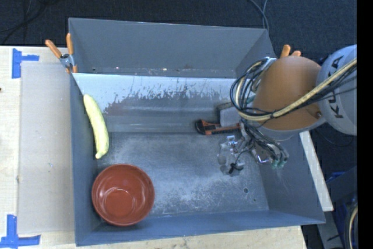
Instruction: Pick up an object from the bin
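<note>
A grey metal bin with a scuffed, dusty floor sits against dark carpet. A small black-and-orange object, its kind unclear, lies on the bin floor well to the right of and above the round red plastic bowl. The pincer hangs over bare floor far right of the bowl; how wide it stands cannot be told. The arm's orange-covered wrist leans in from the right. A long yellow banana lies just above the bowl.
</note>
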`<state>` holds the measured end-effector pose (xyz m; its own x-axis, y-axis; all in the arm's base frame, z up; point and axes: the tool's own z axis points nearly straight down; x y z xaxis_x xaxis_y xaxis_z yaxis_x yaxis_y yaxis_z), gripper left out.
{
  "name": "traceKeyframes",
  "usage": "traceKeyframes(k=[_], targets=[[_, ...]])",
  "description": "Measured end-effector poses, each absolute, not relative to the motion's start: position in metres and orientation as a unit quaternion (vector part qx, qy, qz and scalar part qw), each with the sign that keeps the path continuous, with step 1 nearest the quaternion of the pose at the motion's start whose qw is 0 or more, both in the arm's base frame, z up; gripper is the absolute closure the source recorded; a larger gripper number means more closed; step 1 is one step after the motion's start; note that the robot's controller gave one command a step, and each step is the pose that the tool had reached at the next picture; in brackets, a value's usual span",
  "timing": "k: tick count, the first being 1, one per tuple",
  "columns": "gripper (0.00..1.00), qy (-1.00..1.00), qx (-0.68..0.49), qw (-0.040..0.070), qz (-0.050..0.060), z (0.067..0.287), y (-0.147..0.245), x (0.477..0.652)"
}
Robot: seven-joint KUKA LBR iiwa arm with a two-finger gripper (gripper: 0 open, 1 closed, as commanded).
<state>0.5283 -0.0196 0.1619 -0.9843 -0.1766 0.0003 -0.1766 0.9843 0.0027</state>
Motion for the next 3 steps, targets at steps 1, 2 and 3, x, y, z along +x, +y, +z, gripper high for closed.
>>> traceKeyframes(k=[1, 2, 3], targets=[[1.00, -0.991, 0.132, 0.002, 0.000, 0.150, -0.008, 0.505], [1.00, -0.985, 0.171, 0.002, -0.001, 0.127, 0.028, 0.504], [1.00, -0.980, 0.201, 0.000, -0.001, 0.108, 0.013, 0.471]])
